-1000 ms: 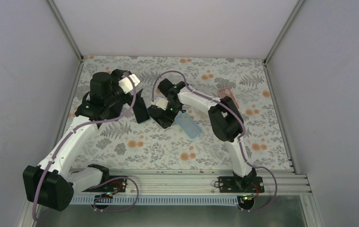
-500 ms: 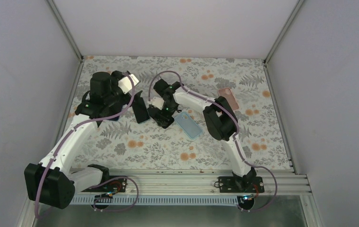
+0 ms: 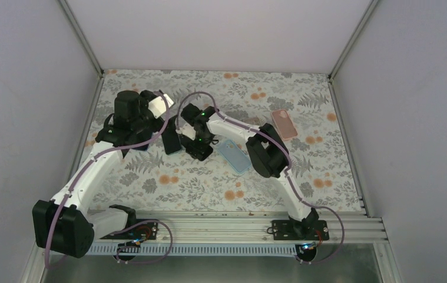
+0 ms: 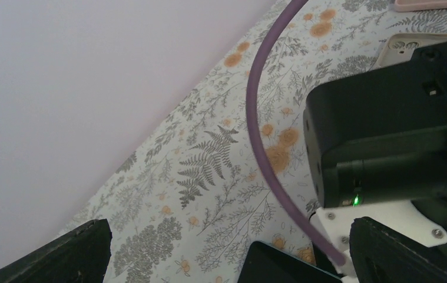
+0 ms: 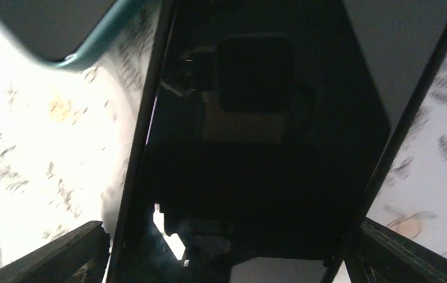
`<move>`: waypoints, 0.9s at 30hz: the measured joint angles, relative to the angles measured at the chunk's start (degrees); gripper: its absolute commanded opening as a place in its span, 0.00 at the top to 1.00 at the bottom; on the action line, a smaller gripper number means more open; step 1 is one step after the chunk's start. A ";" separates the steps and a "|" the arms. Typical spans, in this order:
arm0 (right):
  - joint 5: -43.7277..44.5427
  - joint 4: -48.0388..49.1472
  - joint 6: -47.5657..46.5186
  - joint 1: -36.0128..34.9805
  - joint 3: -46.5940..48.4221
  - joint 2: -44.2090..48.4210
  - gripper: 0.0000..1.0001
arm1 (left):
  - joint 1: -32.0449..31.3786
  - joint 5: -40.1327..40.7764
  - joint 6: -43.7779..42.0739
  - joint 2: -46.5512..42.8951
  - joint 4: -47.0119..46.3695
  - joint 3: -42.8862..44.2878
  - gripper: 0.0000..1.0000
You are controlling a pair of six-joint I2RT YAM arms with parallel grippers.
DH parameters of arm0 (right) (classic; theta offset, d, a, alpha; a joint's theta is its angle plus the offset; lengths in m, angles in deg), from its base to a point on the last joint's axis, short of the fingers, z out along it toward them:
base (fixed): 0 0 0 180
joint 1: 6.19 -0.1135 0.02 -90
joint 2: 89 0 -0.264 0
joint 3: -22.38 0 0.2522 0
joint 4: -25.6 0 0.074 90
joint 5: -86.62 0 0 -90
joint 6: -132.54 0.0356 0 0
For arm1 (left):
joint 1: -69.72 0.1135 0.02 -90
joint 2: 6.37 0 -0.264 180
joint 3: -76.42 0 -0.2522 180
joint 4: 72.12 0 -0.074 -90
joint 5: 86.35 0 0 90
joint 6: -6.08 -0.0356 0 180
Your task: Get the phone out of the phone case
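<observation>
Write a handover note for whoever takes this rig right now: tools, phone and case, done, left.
Left tool: open, fingers spread well above the teal-rimmed case, not clamping it.
Right tool: open, straddling a dark glossy slab on the table; contact unclear.
The teal-rimmed case sits just left of the slab, a dark face in it, seemingly the phone.
Blue case and pink case lie further right, clear of both tools.
Done: no separation confirmed.
Left: pin the case, pull the phone out.
</observation>
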 measured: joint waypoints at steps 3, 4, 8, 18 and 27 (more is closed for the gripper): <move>3.45 0.24 0.68 -0.98 2.45 -1.81 0.00 | 0.00 0.02 0.00 0.68 0.02 0.00 0.00; 3.78 0.11 0.70 -1.16 2.80 -2.03 0.00 | 0.02 0.07 0.00 0.81 0.02 -0.02 0.00; 3.85 0.83 0.61 -1.14 2.29 -1.88 0.03 | 0.02 0.26 0.00 0.85 -0.02 -0.31 0.00; 4.37 9.86 -0.70 -0.33 -6.58 2.97 0.38 | 0.13 -0.98 0.02 3.39 0.92 1.11 0.00; 10.03 17.73 -2.40 0.09 -18.10 10.38 0.45 | 1.66 -13.20 1.97 14.23 8.92 13.62 0.00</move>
